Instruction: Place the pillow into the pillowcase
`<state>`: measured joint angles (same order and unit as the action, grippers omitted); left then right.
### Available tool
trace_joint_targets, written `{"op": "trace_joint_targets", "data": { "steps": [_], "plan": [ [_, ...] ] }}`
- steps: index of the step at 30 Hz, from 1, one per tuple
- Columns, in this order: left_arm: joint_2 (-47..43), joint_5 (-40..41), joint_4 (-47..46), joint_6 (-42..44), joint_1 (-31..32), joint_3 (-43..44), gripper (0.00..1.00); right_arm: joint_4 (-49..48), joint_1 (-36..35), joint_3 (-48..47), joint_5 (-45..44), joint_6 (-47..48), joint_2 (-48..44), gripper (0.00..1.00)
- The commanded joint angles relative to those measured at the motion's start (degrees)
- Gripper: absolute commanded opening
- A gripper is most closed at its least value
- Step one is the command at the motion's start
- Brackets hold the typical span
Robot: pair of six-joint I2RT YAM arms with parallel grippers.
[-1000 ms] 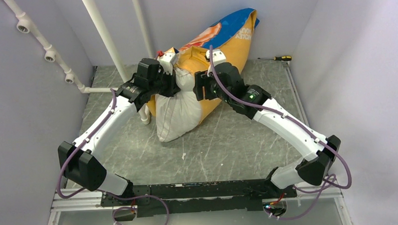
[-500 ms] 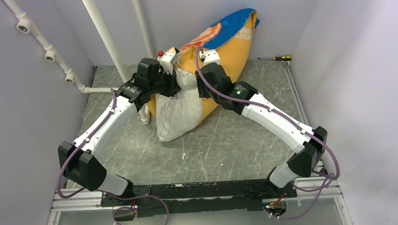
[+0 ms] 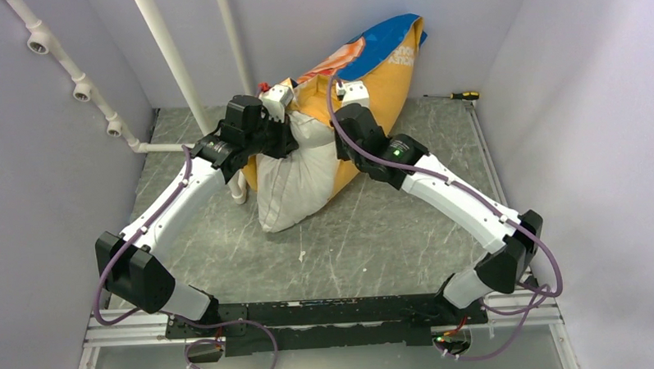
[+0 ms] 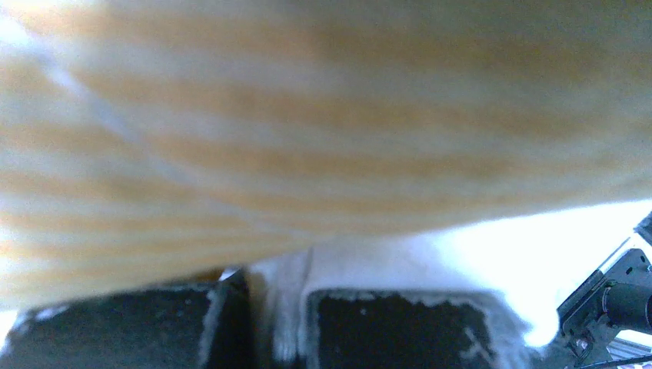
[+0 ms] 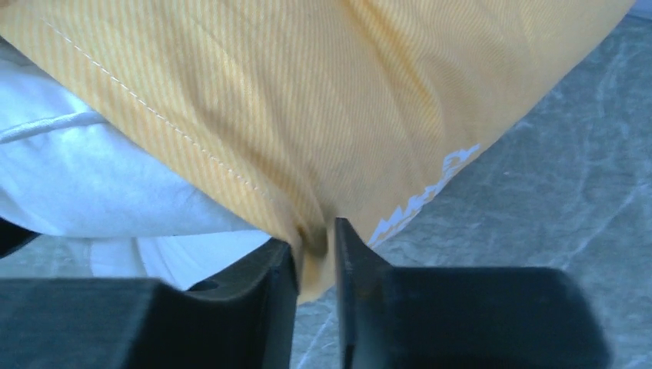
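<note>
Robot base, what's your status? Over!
Right gripper shut on thin yellow-orange and blue fabric pillowcase. Left gripper buried in cloth, grip unclear. Plump white stuffed pillow partly in, near end sticking out. Nothing blocking.

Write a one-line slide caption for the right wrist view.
Right gripper pinching the yellow-orange pillowcase hem, white pillow beside it.

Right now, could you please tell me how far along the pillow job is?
Done: the far part of the pillow already sits inside the pillowcase. In hand: the right tool pinches the case's yellow hem; the left tool is pressed against the cloth, its grip too blurred to judge. Left: the white near end sticks out and needs covering.
</note>
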<state>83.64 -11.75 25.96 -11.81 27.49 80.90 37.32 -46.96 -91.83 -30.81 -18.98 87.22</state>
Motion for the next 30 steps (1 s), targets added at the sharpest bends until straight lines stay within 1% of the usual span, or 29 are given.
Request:
{"op": "trace_joint_targets", "data": {
  "steps": [1, 2, 3, 7, 11, 14, 18, 22, 23, 25, 27, 30],
  "plan": [
    [0.2, 1.1, -10.0, -1.2, -0.3, 1.1, 0.00, -4.6, 2.4, 2.3, 2.2, -0.2, -5.9, 0.14],
    [0.3, 0.9, -10.3, -1.1, -0.3, 1.1, 0.00, -5.4, 2.8, 3.0, 4.4, -0.3, -6.4, 0.04],
    [0.3, 0.7, -10.7, -1.1, -0.3, 1.0, 0.00, -6.5, 3.3, 3.5, 6.6, 0.0, -6.9, 0.00],
    [0.6, -0.5, -11.9, -1.5, -0.3, 0.9, 0.00, -9.6, 4.3, 5.3, 13.7, -1.0, -9.7, 0.00],
    [0.9, -4.6, -15.8, -2.6, -0.3, 0.3, 0.00, -13.0, 6.7, 6.1, 26.7, -1.9, -11.5, 0.00],
    [0.2, -8.6, -24.2, -5.4, -0.1, -2.5, 0.00, -14.7, 9.1, 5.1, 37.3, -4.4, -11.0, 0.00],
    [-0.5, -9.6, -39.3, -7.3, 2.2, -7.3, 0.00, -19.4, 9.6, 4.3, 49.0, -8.5, -10.7, 0.00],
    [1.1, -8.8, -53.4, -5.4, 6.2, -10.4, 0.00, -23.0, 9.8, 2.1, 59.6, -11.6, -9.4, 0.00],
    [2.1, -8.4, -55.1, -4.1, 7.3, -10.1, 0.00, -25.1, 10.1, 2.3, 62.2, -13.3, -9.4, 0.00],
    [4.1, -6.7, -55.6, -1.9, 9.1, -8.6, 0.00, -30.7, 10.6, 3.1, 67.6, -16.6, -9.5, 0.00],
    [5.7, -3.5, -55.3, -1.2, 9.8, -7.6, 0.00, -33.1, 10.9, 3.2, 69.3, -18.9, -10.0, 0.00],
    [8.2, 0.6, -61.3, -1.2, 9.9, -8.8, 0.00, -36.7, 11.4, 3.1, 73.7, -21.6, -10.7, 0.00]
  ]
}}
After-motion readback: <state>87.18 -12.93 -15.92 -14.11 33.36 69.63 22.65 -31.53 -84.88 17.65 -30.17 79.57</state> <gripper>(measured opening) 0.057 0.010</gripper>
